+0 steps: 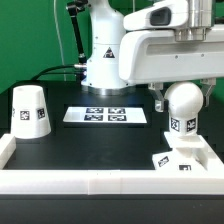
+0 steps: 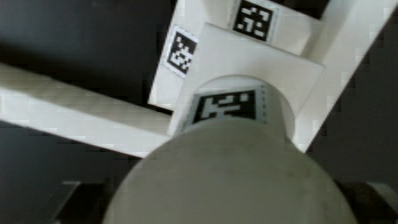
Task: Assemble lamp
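Note:
My gripper (image 1: pixel 183 97) is shut on the white round bulb (image 1: pixel 184 103), holding it upright with its tagged neck pointing down, just above the small square base (image 1: pixel 178 157) at the exterior view's right. In the wrist view the bulb (image 2: pixel 231 160) fills the foreground between the fingers, its neck tag over the base (image 2: pixel 249 40), which carries two tags. The tapered cup-shaped shade (image 1: pixel 29 109) stands mouth down at the exterior view's left, apart from the gripper.
The marker board (image 1: pixel 106 116) lies flat in the middle of the black table. A white raised rim (image 1: pixel 100 181) runs along the table's front and sides; it also shows in the wrist view (image 2: pixel 71 110). The arm's white pedestal (image 1: pixel 105 60) stands behind.

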Controlling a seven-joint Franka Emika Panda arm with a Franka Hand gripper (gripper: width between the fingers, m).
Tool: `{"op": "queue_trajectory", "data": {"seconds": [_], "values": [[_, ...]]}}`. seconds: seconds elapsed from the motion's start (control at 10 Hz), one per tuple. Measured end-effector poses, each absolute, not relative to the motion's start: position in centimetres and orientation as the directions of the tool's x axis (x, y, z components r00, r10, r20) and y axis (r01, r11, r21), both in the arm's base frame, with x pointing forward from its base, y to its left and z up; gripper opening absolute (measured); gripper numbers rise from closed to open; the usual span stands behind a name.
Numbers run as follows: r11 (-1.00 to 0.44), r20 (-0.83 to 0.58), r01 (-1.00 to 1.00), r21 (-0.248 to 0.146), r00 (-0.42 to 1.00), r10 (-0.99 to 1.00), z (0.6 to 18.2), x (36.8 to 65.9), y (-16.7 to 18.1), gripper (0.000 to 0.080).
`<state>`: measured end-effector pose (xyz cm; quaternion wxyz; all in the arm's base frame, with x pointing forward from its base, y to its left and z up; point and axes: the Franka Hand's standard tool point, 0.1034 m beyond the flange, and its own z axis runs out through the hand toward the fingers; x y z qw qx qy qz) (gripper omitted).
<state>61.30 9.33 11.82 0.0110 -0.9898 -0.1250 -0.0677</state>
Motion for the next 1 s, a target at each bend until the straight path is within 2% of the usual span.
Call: {"op": "queue_trajectory", "data": {"seconds": [0.6,0.8,1.0], "values": [[-0.988,0.124,-0.147,-0.050,0.981,-0.152,11.83,61.40,8.82,0.0577],[-0.925,0.100,-0.372,-0.073,0.920,-0.378,11.68,61.08,8.85,0.0577],[-0.841,0.045,-0.536,-0.070,0.841,-0.540,11.58,60.40,9.37,0.0578]]}}
